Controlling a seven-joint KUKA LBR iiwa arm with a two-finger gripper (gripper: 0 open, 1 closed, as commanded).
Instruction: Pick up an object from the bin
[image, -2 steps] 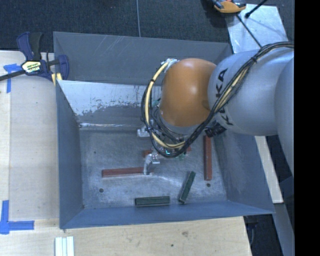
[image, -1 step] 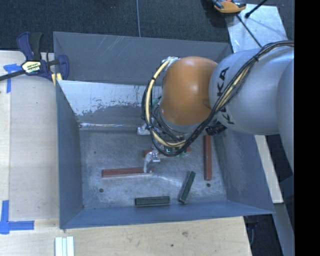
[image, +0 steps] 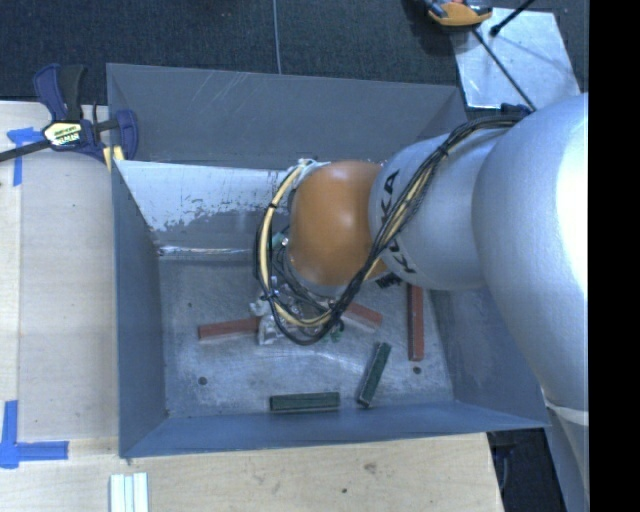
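Orange wrist cover (image: 335, 225) over claw (image: 268, 328), bin (image: 138, 330) centre; claw state unreadable. Slim red-brown stick (image: 228, 331) at claw, long axis parallel to front wall.

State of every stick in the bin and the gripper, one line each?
left red-brown stick: flat, crosswise.
middle red-brown stick: flat, partly hidden by the arm.
right red-brown stick: flat, alone.
front green bar: flat, crosswise.
slanted green bar: flat, angled.
gripper: down at the left red-brown stick's end.
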